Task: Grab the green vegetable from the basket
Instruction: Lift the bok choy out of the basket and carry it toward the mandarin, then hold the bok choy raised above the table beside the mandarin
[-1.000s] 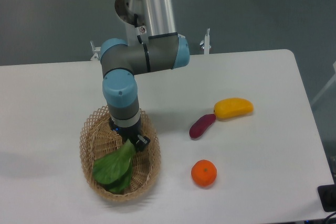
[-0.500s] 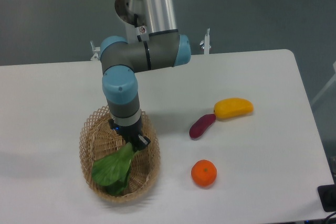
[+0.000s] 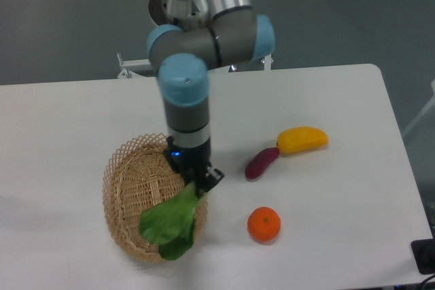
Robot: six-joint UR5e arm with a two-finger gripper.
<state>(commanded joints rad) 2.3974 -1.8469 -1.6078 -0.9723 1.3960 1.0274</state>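
The green vegetable [image 3: 171, 220], with broad bright green leaves, hangs tilted over the right rim of the wicker basket [image 3: 136, 188]. Its stalk end is pinched in my gripper [image 3: 199, 186], which is shut on it just above the basket's right edge. The leaves droop down and left, their tips low over the basket's front right rim. The stalk itself is hidden by the fingers.
A purple eggplant-shaped piece [image 3: 262, 162] and a yellow mango-like piece [image 3: 302, 140] lie on the white table to the right. An orange [image 3: 264, 225] sits near the front, right of the basket. The table's front edge runs close below the basket.
The gripper has risen and shifted right with the green vegetable, lifting it off the basket floor until it hangs over the right rim.
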